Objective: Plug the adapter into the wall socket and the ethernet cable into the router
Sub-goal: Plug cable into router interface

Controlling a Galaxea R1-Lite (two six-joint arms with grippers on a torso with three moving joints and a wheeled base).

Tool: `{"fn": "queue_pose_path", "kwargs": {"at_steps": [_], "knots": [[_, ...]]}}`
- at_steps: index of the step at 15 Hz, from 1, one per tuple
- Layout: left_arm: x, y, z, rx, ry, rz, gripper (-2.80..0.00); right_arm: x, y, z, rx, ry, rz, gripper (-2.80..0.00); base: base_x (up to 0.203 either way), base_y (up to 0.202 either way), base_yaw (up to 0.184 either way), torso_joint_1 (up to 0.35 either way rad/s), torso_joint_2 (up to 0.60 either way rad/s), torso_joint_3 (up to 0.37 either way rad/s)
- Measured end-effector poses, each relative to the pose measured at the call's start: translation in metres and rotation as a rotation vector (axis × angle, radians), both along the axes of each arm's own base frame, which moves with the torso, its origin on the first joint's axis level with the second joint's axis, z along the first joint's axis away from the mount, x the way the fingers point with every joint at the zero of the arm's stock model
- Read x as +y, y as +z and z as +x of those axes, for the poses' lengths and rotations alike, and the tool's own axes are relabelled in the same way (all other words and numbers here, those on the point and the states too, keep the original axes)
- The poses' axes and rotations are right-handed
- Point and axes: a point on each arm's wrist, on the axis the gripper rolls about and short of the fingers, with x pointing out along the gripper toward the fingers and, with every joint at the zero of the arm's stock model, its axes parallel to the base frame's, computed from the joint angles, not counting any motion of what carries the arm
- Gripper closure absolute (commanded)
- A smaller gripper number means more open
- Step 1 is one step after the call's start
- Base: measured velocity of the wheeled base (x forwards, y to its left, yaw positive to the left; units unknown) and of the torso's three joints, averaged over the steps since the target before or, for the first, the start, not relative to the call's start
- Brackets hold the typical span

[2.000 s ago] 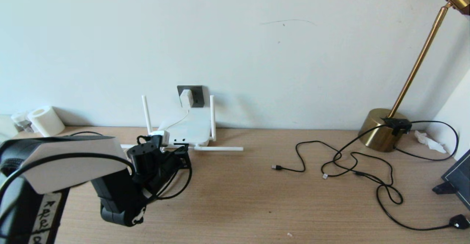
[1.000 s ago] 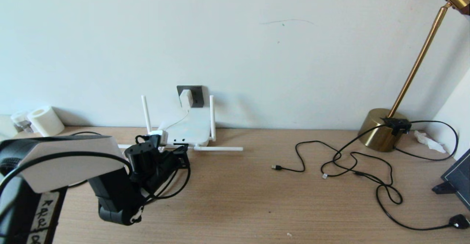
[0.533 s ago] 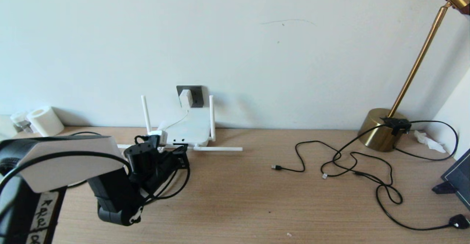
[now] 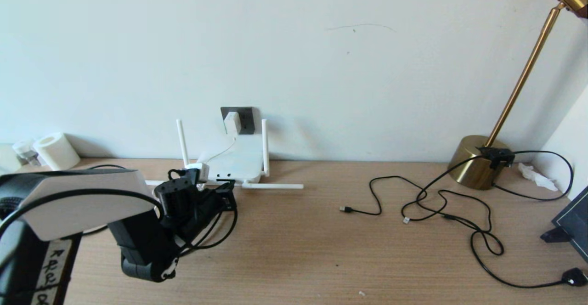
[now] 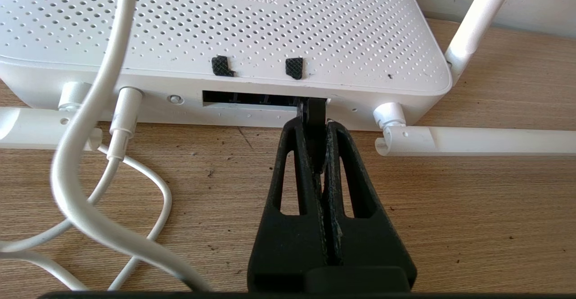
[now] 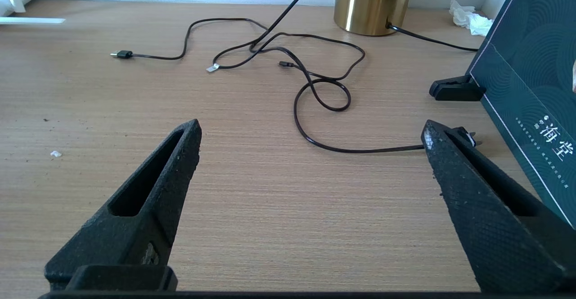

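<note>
At the router's front edge, left hand: left hand (image 5: 315, 123) clenched on the plug of the ethernet cable (image 5: 313, 112), plug tip at the right end of the port slot.
Router: router (image 4: 235, 160) flat on the worktop (image 4: 298, 250) against the wall, below the wall socket (image 4: 241, 120).
Adapter: adapter (image 4: 232, 122) seated in the wall socket; its thin white cord (image 5: 112, 123) enters the router's front edge.
Right hand: right hand (image 6: 310, 141) released, fingers wide apart above bare worktop, well apart from the router, near thin black cables (image 6: 315, 87).
</note>
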Motion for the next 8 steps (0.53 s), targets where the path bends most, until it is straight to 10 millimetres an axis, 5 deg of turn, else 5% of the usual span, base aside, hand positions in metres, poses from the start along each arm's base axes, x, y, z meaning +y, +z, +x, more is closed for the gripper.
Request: {"fn": "queue_pose_path", "kwargs": {"at_steps": [8], "knots": [[-0.0012, 0.0011, 0.0027, 0.011, 0.002, 0.003, 0.00, 0.0000, 0.0000, 0.0000, 0.000, 0.000, 0.000, -2.80, 0.000, 0.000, 0.000, 0.000, 0.00, 0.000]]}}
